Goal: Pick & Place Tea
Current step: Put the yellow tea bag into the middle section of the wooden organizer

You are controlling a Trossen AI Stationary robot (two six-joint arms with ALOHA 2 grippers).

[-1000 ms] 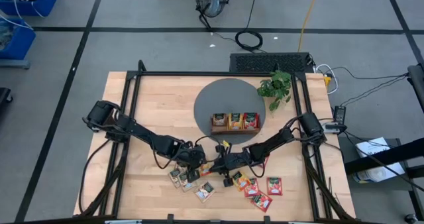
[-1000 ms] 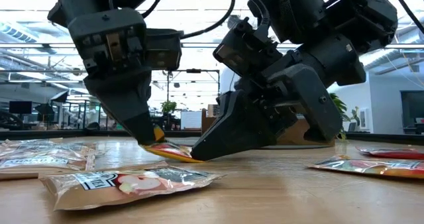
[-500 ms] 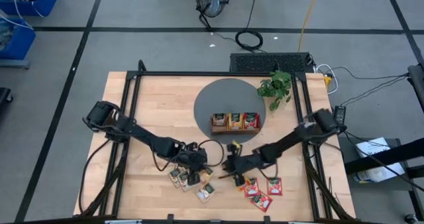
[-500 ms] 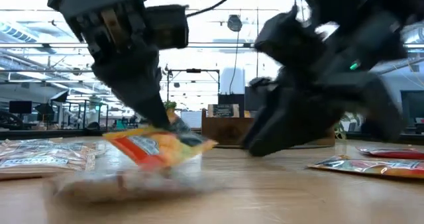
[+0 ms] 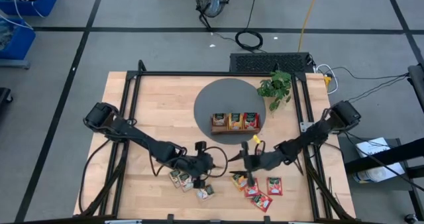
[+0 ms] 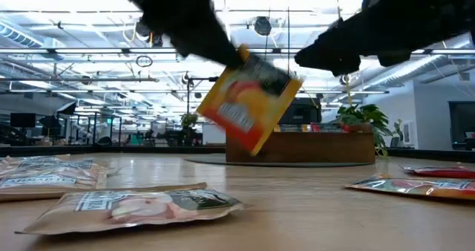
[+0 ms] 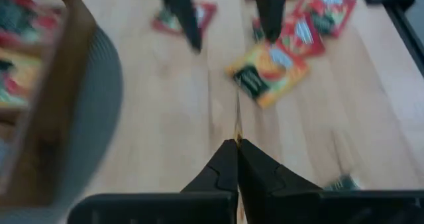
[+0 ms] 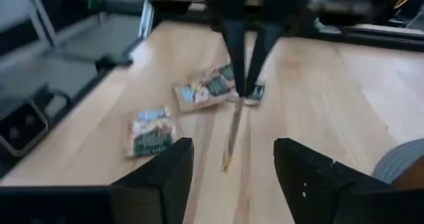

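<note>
My left gripper (image 7: 237,144) is shut on an orange tea sachet (image 6: 249,106), which hangs above the table near its middle. My right gripper (image 8: 232,152) stands open a little to its right, level with it and holding nothing; its two fingers also show in the left wrist view, apart from each other. More tea lies flat on the wood: beige sachets (image 5: 189,180) left of the grippers, red and orange ones (image 5: 257,187) to the right. The brown tray (image 5: 235,122) stands on a grey round mat (image 5: 225,95) and has tea in its three compartments. My left gripper pinches the orange sachet by its upper corner (image 6: 243,58) between its two shut fingers (image 6: 215,43). The fingers slant down from the table's left. The sachet hangs tilted below them, clear of the table, and shows edge-on (image 7: 237,121) in the left wrist view.
A green plant (image 5: 277,86) stands at the far right by the mat. A beige sachet (image 6: 137,206) lies close to the near edge, and a red one (image 6: 408,186) lies to the right. Bare wood lies between the grippers and the tray.
My left gripper has risen and rolled, lifting the orange sachet off the table; it lay flat and now hangs tilted. My right gripper, whose shut tip was at the sachet, has drawn back up and toward the right edge and has opened.
</note>
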